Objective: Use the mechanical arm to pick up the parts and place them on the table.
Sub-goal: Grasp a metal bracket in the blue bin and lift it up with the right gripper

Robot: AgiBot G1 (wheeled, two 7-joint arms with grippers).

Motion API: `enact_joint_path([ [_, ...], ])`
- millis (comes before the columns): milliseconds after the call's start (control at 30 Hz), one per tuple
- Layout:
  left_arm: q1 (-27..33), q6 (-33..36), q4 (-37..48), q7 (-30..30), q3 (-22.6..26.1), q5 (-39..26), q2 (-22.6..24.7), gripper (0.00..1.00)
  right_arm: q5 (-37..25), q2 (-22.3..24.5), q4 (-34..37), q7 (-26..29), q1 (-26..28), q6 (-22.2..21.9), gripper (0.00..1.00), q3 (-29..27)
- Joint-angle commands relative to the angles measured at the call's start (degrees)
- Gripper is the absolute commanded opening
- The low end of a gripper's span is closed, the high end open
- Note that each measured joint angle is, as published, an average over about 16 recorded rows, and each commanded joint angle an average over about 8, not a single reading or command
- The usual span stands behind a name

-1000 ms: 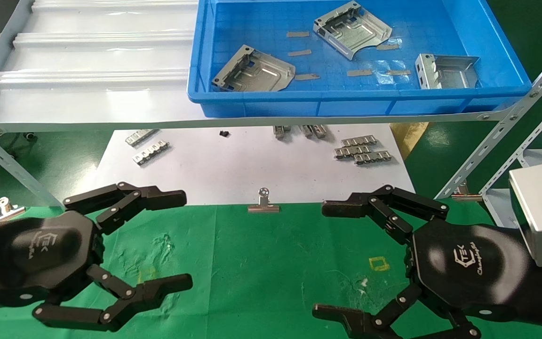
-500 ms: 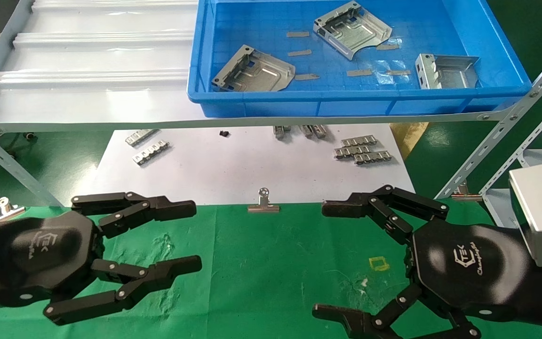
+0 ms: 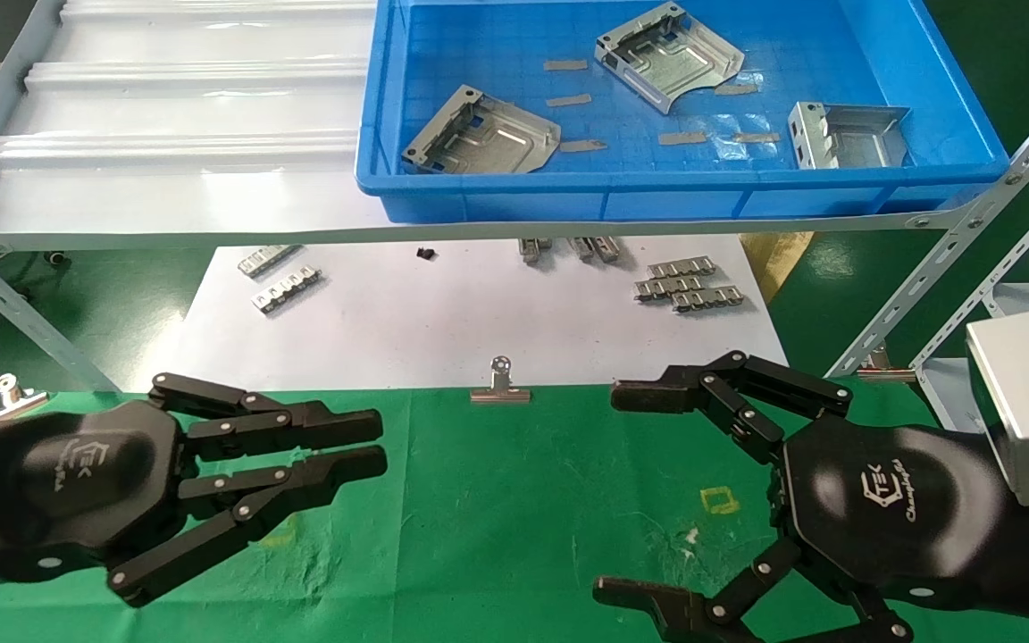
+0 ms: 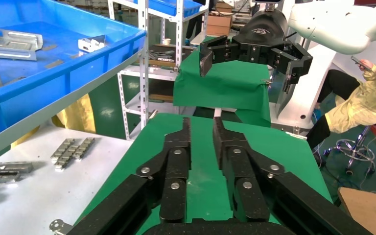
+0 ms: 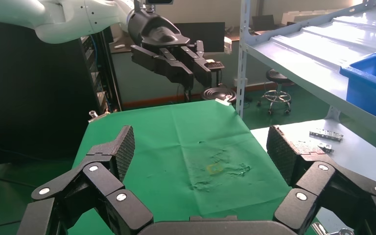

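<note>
Three silver stamped parts lie in the blue bin [image 3: 684, 201] on the shelf: one at the left [image 3: 483, 134], one at the back [image 3: 668, 55], one at the right [image 3: 849, 134]. My left gripper [image 3: 380, 445] hovers low over the green table [image 3: 523, 500] at the near left, its fingers drawn almost together on nothing; the left wrist view [image 4: 201, 122] shows only a narrow strip of cloth between them. My right gripper [image 3: 608, 491] hangs wide open and empty over the table at the near right, as its wrist view [image 5: 199, 142] shows. Both are well short of the bin.
A white sheet [image 3: 443, 313] behind the green cloth holds small toothed strips [image 3: 689, 286] and a silver binder clip [image 3: 501, 384] at its front edge. The grey ribbed shelf [image 3: 166, 134] overhangs it, with slanted struts at right [image 3: 952, 259] and left [image 3: 14, 313]. A yellow square [image 3: 718, 500] marks the cloth.
My left gripper's fingers have closed from wide open to almost together, on nothing. The right arm and the parts have not moved.
</note>
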State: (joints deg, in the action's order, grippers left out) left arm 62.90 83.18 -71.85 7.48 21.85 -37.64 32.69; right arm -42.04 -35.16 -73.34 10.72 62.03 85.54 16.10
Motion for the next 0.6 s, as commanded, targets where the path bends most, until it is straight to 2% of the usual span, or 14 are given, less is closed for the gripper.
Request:
enact_joint_path([
  [33, 0.0, 0.0, 0.0, 0.0, 0.0, 0.0, 0.0, 0.00, 0.1, 0.0, 0.0, 0.0, -0.3, 0.1, 1.00, 0.0],
  [133, 0.0, 0.0, 0.0, 0.0, 0.0, 0.0, 0.0, 0.00, -0.5, -0.2, 0.0, 0.2, 1.0, -0.5, 1.00, 0.1],
  [233, 0.0, 0.0, 0.0, 0.0, 0.0, 0.0, 0.0, 0.00, -2.9, -1.3, 0.8, 1.4, 5.0, -2.4, 1.00, 0.6],
  [400, 0.0, 0.0, 0.0, 0.0, 0.0, 0.0, 0.0, 0.00, -11.2, -5.8, 5.8, 4.9, 16.8, -8.5, 1.00, 3.3],
  [600, 0.0, 0.0, 0.0, 0.0, 0.0, 0.0, 0.0, 0.00, -25.1, -14.1, 17.7, 8.8, 31.4, -17.1, 1.00, 9.1],
])
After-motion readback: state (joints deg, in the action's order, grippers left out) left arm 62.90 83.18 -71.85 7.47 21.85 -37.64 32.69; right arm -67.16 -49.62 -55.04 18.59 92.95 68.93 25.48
